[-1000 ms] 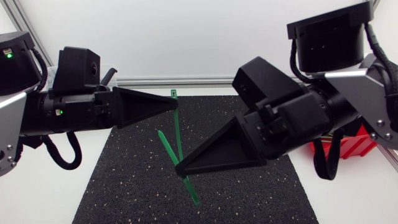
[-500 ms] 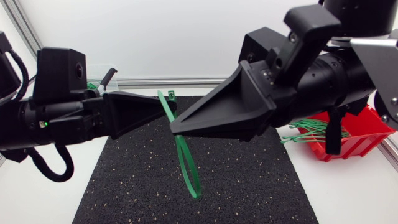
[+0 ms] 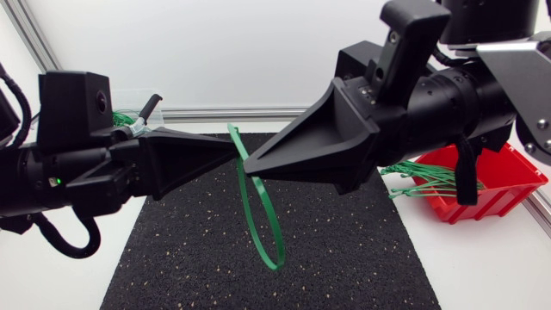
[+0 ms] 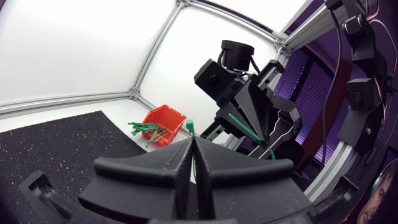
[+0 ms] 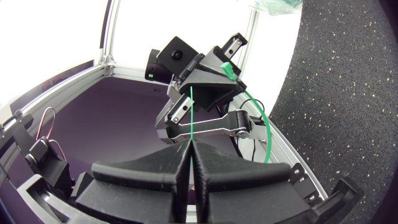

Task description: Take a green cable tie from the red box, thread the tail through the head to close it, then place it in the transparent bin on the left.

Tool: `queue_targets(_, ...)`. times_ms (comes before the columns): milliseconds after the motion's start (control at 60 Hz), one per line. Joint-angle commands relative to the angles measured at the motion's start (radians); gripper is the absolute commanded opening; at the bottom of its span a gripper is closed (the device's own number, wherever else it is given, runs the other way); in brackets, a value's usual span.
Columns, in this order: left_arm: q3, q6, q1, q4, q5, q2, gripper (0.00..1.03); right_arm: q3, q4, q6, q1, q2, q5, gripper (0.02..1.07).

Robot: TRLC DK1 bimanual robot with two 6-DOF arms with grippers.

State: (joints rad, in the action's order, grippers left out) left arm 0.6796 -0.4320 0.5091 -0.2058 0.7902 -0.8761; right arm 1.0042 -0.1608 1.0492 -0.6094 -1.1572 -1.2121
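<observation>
- Left gripper [image 3: 234, 157] is clamped on the green cable tie [image 3: 261, 215] just below its head [image 4: 191, 127]; right gripper [image 3: 250, 170] is likewise pinched on the strap
- In the head view the two tips almost meet at frame centre, and the tie hangs below them as a narrow loop over the black mat [image 3: 172, 258]
- Cannot tell whether the tail has entered the head: the fingertips hide the junction
- Risk 1: tail meets the slot skewed and the strap buckles instead of feeding, since the strap is springy and the slot small
- Risk 2: the wedge tips collide, given how little room there is for any correction
- Risk 3: the strap slips from one pinch, so the loop springs open and drops to the mat
- Risk 4: the tie is let go before the ratchet bites and arrives unclosed
- Red box [image 3: 508, 172] at right edge, well apart; transparent bin not clearly seen
</observation>
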Motion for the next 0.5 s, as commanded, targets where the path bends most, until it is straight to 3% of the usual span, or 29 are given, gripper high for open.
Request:
queue_targets(0, -0.02, 0.021, 0.009, 0.002, -0.005, 0.019, 0.04, -0.001, -0.014, 0.029, 0.014, -0.038, -0.017, 0.08)
queue_targets(483, -0.02, 0.055, 0.022, 0.032, -0.039, 0.066, 0.04, -0.007, -0.008, 0.029, 0.019, -0.052, -0.02, 0.08)
